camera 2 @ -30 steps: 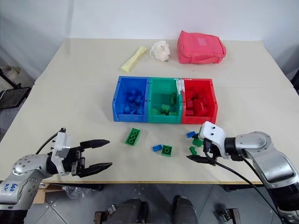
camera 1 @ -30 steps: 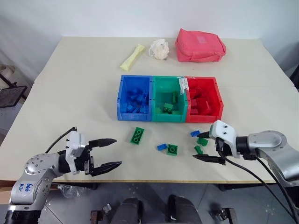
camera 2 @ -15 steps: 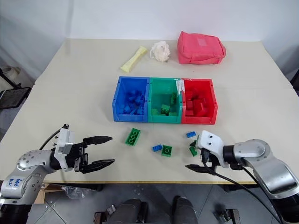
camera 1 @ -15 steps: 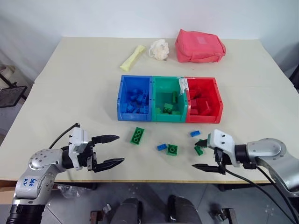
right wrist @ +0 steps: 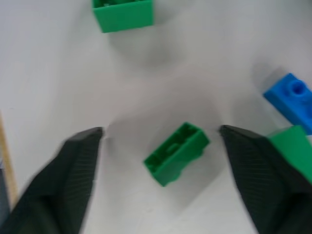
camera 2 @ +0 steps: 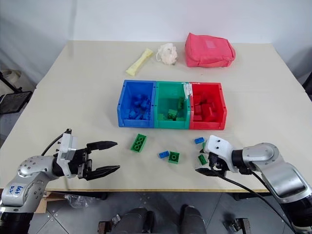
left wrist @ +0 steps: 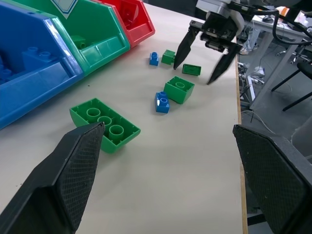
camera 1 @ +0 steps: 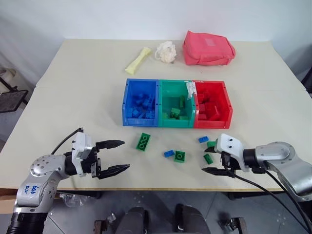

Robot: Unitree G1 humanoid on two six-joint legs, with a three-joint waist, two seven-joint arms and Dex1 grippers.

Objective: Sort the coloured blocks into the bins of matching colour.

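My right gripper hangs low over the tabletop with its fingers spread on either side of a small green block, which lies flat between them, not gripped. My left gripper hovers near the front edge, fingers wide and empty. A long green block, a square green block and two small blue blocks lie loose in front of the blue bin, green bin and red bin, which hold blocks already. Beyond the bins lie a yellow stick, white fluffy ball and red pouch.
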